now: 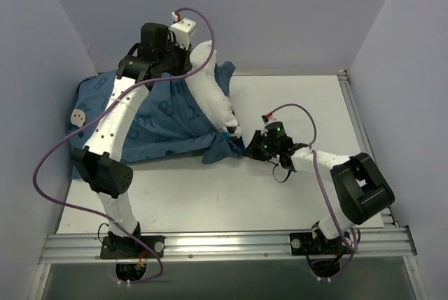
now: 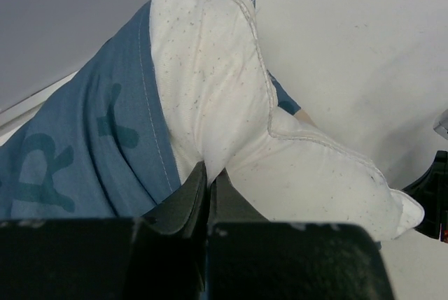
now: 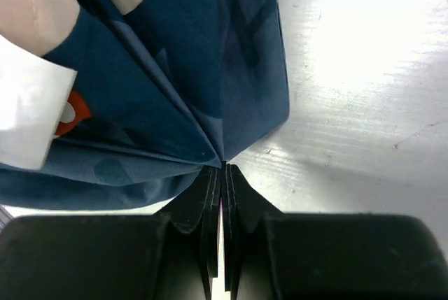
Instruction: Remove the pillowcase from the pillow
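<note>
My left jaws are clamped on a bare white fold of the pillow [image 2: 210, 83]. My right jaws are pinched together on a corner of the pillowcase [image 3: 175, 90] at the pillow's near end. I judge the job partly done: one long side of the pillow is out, the rest sleeved in blue on the counter [image 1: 280, 188]. My left arm hides how much remains inside.

robot lab cell: plain lavender walls [image 1: 280, 6], white table [image 1: 231, 195], aluminium rail [image 1: 224, 244], left arm [image 1: 115, 122], right arm [image 1: 350, 188] bolted on.
</note>
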### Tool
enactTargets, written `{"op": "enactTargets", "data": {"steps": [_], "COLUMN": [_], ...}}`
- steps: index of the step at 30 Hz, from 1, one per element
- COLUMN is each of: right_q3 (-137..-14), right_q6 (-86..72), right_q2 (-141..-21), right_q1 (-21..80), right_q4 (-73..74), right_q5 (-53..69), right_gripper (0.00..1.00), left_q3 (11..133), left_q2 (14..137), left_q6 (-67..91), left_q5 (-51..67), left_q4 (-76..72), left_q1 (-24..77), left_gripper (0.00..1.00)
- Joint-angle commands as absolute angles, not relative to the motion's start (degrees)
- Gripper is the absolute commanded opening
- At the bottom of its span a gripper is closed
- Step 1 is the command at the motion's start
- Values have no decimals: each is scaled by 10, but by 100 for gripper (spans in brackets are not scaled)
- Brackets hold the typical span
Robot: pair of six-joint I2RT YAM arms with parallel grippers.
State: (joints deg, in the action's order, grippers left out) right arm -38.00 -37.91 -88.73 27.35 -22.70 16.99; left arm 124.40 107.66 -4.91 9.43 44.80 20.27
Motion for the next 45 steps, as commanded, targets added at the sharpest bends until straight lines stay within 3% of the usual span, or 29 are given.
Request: {"op": "enactTargets", "data": {"steps": [1, 2, 3, 4, 7, 15, 22, 41, 44, 45], "right_q3": [-416, -431, -448, -480, -528, -647, -663, -597, -590, -593], "right_q6": [-317, -294, -281, -268, -226, -199, -231, -309, -337, -343], "right_q2": [-840, -825, -810, -775, -709, -672, -779, -905, -924, -931], "right_q1": [263, 262, 263, 262, 266, 308, 345, 380, 379, 379], "right_q4": [-76, -57, -19, -3, 73, 44, -59, -239, -274, -274], "right_q5": [147, 145, 144, 143, 127, 126, 134, 208, 228, 232], "right_gripper": [0, 0, 7, 27, 68, 100, 100, 97, 75, 48], "left_q3": [1213, 1196, 1181, 1165, 1121, 1134, 1143, 1186, 1180, 1175], "left_q2": [997, 992, 991, 990, 990, 995, 997, 1024, 1023, 1022], "left_q6": [-48, -45, -39, -39, -43, -39, -28, -20, -19, -21], "left_q5": [88, 91, 94, 96, 91, 96, 105, 126, 133, 138], "left_q4": [357, 355, 347, 345, 339, 354, 363, 366, 365, 364], "left_q1": [182, 185, 192, 206, 242, 292, 296, 301, 301, 301], "left_gripper": [2, 2, 2, 2, 2, 2, 2, 2, 2, 2]}}
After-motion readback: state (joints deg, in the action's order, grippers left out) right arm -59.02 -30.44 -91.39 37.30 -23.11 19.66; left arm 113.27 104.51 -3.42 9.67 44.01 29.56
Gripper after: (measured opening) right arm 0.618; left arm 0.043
